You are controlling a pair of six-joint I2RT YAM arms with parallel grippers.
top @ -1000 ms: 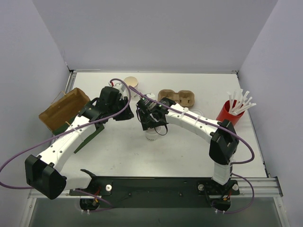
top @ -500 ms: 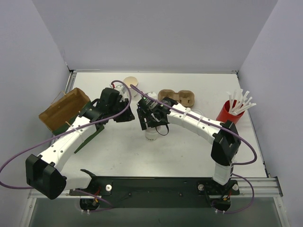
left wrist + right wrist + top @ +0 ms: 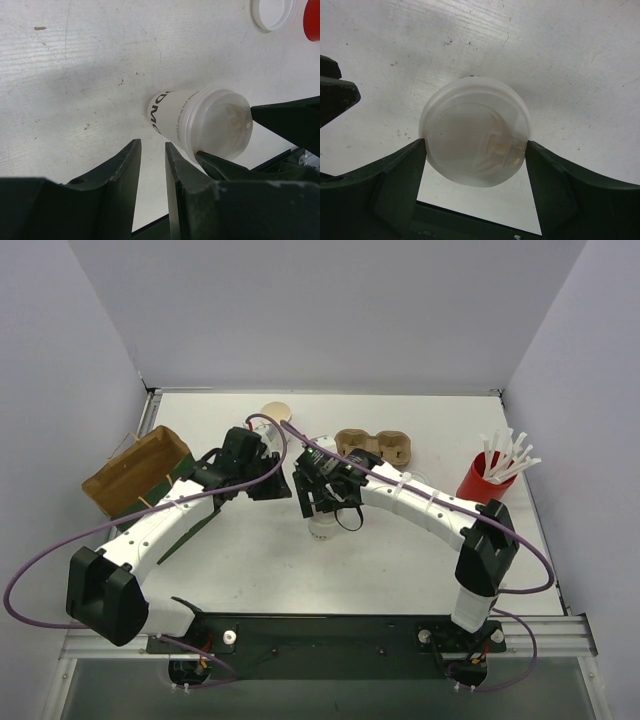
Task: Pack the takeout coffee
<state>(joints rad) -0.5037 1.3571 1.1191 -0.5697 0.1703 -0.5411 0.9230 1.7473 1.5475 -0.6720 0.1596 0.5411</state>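
Cup (image 3: pixel 322 526) upright mid-frame, lid (image 3: pixel 474 131) on. Right gripper (image 3: pixel 475 146) straddles lid, fingers (image 3: pixel 400 172) at rim both sides, pinching or loose, can't tell. Left gripper (image 3: pixel 153 145) part-open, empty, just beside cup. Guessing lid removal.

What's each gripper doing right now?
Left gripper: partly open, empty.
Right gripper: jaws astride the takeout coffee; grip cannot be told.
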